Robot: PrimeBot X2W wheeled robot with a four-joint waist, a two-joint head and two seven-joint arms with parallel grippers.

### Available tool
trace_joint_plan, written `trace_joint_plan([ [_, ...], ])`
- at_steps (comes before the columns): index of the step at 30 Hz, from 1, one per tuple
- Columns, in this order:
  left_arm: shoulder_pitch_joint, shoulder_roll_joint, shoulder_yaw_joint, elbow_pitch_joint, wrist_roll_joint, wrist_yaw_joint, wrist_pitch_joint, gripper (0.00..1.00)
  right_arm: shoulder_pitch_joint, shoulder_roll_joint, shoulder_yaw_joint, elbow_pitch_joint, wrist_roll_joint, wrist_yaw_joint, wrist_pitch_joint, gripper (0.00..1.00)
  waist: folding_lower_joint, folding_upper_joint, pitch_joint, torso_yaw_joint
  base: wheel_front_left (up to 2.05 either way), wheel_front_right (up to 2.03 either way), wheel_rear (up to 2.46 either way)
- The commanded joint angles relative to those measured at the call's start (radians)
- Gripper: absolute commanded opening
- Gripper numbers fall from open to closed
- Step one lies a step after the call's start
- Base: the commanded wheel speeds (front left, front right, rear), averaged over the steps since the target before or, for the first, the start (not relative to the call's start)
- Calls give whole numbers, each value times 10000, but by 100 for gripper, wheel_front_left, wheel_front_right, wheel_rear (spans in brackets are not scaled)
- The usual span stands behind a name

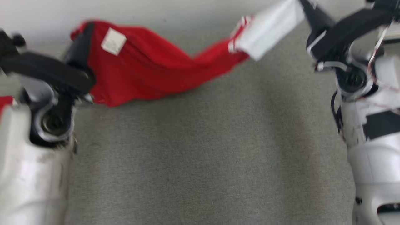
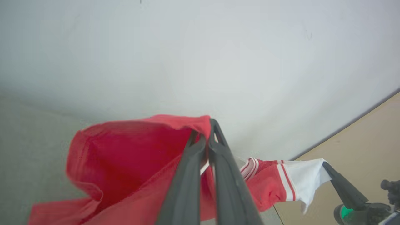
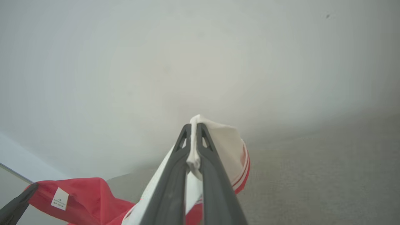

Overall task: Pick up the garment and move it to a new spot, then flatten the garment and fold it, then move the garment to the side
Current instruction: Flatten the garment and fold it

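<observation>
The garment [image 1: 150, 67] is red with a white, red-striped end and a white label [image 1: 113, 41]. It hangs stretched between my two grippers above the grey cloth surface [image 1: 203, 150], sagging in the middle. My left gripper [image 1: 86, 29] is shut on its red edge at the upper left; the left wrist view shows red cloth [image 2: 125, 150] pinched between its fingers [image 2: 190, 168]. My right gripper [image 1: 304, 9] is shut on the white end [image 1: 268, 29] at the upper right. In the right wrist view white fabric [image 3: 225, 140] is clamped between the fingers [image 3: 175, 168].
A pale wall [image 1: 187, 9] rises just behind the grey surface. In the left wrist view a tan floor [image 2: 359, 140] lies beyond the surface's edge, with the right gripper [image 2: 326, 165] holding the white end there.
</observation>
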State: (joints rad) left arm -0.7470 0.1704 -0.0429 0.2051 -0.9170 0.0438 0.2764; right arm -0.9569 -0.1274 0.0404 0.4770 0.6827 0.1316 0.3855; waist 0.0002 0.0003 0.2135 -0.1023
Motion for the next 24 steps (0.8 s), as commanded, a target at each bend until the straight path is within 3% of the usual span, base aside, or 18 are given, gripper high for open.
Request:
trace_joint_plan([
  [1,-734,318,-9,151,360,20,-98,0,-664,122,-229,202,-106,-19,-355,0,-2,-3,1081,-518,0,0,0],
  [7,-3512,1030,67,881,1401,-134,-1255,0,-3625,541,-695,938,-324,-9,-2448,0,-2,-3,2464,-574,0,0,0],
  [15,-6079,1176,447,2005,2023,-750,-3809,0,-6537,520,-1451,2363,-1039,-9,-5703,0,-2,-3,3236,-518,0,0,0],
  [20,-6695,1074,579,2587,2043,-1042,-4742,0,-7269,162,-1770,2971,-1424,-10,-6374,0,-2,-3,3228,-485,0,0,0],
  [24,-7123,879,646,2687,2040,-1319,-5221,0,-7706,28,-2079,2517,-1732,-10,-6528,0,-2,-3,3459,-438,0,0,0],
])
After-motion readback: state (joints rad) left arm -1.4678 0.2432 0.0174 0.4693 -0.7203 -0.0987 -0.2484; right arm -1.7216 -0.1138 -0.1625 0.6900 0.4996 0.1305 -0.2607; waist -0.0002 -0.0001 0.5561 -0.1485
